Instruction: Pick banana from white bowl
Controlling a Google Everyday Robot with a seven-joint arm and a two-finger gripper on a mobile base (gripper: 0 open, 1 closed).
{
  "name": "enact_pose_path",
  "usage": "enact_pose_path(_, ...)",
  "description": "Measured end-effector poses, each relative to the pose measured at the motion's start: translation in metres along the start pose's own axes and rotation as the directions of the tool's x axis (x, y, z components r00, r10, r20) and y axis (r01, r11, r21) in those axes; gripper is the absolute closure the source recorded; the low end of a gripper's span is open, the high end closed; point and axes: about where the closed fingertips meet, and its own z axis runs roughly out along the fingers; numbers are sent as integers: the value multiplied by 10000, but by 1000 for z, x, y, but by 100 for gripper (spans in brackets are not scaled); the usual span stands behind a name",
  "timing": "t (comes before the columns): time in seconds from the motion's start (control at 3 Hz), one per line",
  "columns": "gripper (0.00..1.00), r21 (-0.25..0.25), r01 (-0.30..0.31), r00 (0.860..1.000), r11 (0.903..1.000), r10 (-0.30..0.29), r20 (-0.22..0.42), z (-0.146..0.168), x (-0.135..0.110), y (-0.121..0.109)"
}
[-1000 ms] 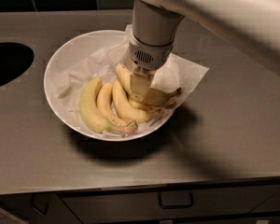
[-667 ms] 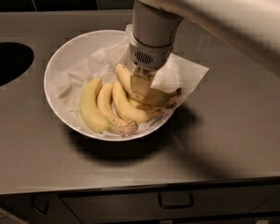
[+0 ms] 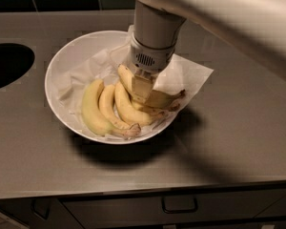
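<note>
At the far left a dark round hole is cut into the grey worktop. Next to it stands the white bowl, wide and shallow, lined with crumpled white paper whose corner sticks out over the rim on the right.

Several bananas lie side by side in the bowl. The leftmost is a fat greenish-yellow banana, then two shorter yellow bananas, their ends meeting near the front rim. The banana lies furthest right, long and curved, resting on the paper inside the bowl, its dark brown stem pointing toward the right rim.

My gripper is down inside the bowl, pointing straight down and touching the middle of that banana from above. It hides the part of the fruit beneath it. I cannot tell whether it is clenched on the banana or released.

My pale arm reaches in from the upper right. Below the front edge of the worktop there is a drawer handle.
</note>
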Motion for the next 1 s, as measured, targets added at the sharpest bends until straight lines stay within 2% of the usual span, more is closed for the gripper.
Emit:
enact_pose_path(0.67,50,-231,-36,10000,9997,36,9,10,-3,4)
enact_pose_path(1.0,69,-251,-48,10000,9997,49,45,11,-3,5)
